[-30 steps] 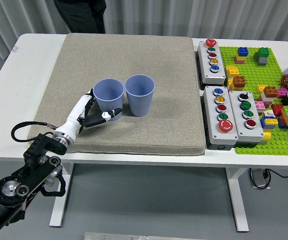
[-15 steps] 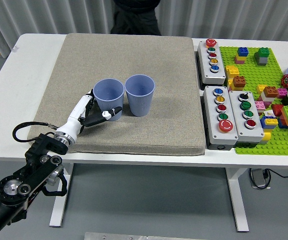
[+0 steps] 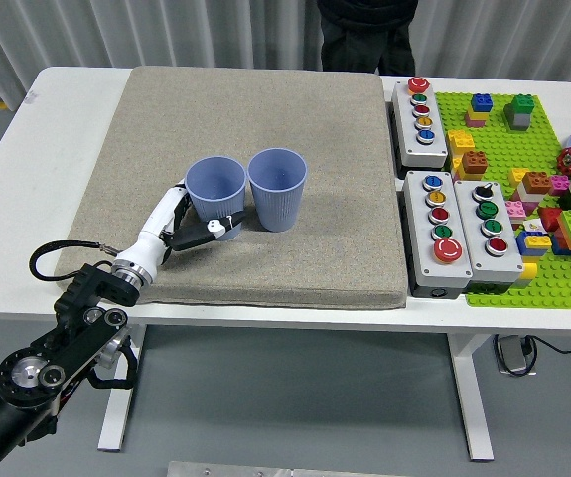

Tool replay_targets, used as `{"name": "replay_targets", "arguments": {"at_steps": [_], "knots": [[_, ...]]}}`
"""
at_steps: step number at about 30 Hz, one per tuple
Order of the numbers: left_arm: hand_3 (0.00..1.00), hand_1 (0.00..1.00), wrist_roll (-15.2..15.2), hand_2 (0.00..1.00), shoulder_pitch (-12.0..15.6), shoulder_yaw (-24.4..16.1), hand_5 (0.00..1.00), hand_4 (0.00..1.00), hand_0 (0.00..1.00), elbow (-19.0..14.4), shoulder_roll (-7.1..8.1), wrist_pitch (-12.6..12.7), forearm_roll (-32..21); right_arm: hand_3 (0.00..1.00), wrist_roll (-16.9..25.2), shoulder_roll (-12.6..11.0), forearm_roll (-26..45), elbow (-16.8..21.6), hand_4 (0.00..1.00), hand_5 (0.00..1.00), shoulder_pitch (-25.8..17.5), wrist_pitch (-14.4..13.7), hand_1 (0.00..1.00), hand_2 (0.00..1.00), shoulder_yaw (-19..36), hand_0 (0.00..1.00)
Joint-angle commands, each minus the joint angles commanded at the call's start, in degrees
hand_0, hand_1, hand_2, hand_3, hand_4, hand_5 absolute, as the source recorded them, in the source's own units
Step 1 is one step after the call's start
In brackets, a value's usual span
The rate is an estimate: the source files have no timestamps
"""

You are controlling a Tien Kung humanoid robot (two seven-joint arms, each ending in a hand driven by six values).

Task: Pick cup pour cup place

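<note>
Two blue ribbed cups stand upright side by side on the grey mat [image 3: 265, 119]. The left cup [image 3: 215, 193] is at the mat's middle left, the right cup [image 3: 277, 189] just beside it. My left hand [image 3: 198, 214] comes in from the lower left. Its white fingers [image 3: 171, 204] lie against the left cup's left side and its thumb reaches across the cup's lower front. The hand is curled around the cup, which still stands on the mat. The right arm is out of view.
Two grey button boxes [image 3: 462, 232] and a third [image 3: 420, 122] sit right of the mat. A green baseplate [image 3: 533, 129] with toy bricks fills the right end of the table. A person in dark clothes [image 3: 367, 35] stands at the far edge.
The left hand has closed a little further around the left cup's base. The person at the far side has walked from left to right. The cups have not moved.
</note>
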Motion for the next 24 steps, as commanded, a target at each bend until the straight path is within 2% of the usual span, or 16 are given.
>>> {"name": "replay_targets", "arguments": {"at_steps": [9, 10, 12, 24], "knots": [[0.998, 0.948, 0.35, 0.998, -0.03, 0.32, 0.343, 0.933, 0.994, -0.05, 0.02, -0.04, 0.20, 0.568, -0.07, 0.03, -0.16, 0.04, 0.002, 0.119, -0.17, -0.02, 0.634, 0.586, 0.03, 0.685], [0.998, 0.930, 0.36, 0.998, -0.03, 0.36, 0.341, 0.932, 0.955, -0.06, 0.01, -0.02, 0.26, 0.568, -0.08, 0.03, -0.18, 0.04, 0.002, 0.119, -0.19, -0.02, 0.633, 0.586, 0.05, 0.685], [0.998, 0.930, 0.39, 0.998, -0.11, 0.44, 0.341, 0.932, 0.955, 0.00, -0.04, 0.11, 0.46, 0.568, -0.09, 0.02, -0.24, 0.05, 0.002, 0.119, -0.22, 0.00, 0.633, 0.586, 0.07, 0.685], [0.998, 0.907, 0.44, 0.998, -1.44, 0.68, 0.346, 0.933, 0.933, 0.14, -0.20, 0.54, 0.90, 0.568, -0.07, -0.03, -0.06, 0.03, 0.002, 0.118, 0.06, -0.01, 0.633, 0.586, 0.04, 0.685]]}}
